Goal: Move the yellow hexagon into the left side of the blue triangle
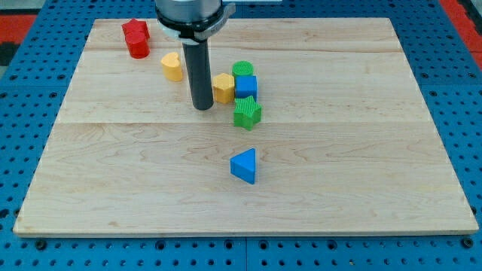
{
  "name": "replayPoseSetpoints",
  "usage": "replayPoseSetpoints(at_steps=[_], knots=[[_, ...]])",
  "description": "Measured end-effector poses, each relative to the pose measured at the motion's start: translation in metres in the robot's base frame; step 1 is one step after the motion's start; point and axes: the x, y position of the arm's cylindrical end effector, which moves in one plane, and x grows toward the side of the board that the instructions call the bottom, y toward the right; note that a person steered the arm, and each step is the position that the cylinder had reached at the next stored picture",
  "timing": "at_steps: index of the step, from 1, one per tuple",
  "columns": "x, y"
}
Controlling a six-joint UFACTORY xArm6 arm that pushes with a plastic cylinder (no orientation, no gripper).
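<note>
My tip (202, 107) sits just left of the yellow hexagon (223, 87), which is far above the blue triangle (244, 165). The end effector shows. Next, push the hexagon down toward the triangle's left.

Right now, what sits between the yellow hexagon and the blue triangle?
In the camera view, the green star sits near that line, just right of it below the yellow hexagon; below it, bare wood to the blue triangle. My tip is left of the hexagon.

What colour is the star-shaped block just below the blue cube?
Green. The star block shows clearly in the camera view, right of my tip.
</note>
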Motion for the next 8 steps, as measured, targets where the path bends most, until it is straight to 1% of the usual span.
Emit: replayPoseSetpoints(at_steps=[1,2,3,4,5,6,7,8], knots=[[-0.055,-0.048],[-0.088,-0.029],[-0.078,0.036],[-0.061,0.073],[-0.029,0.043],[-0.068,0.029],[-0.084,-0.006],[-0.045,-0.011]])
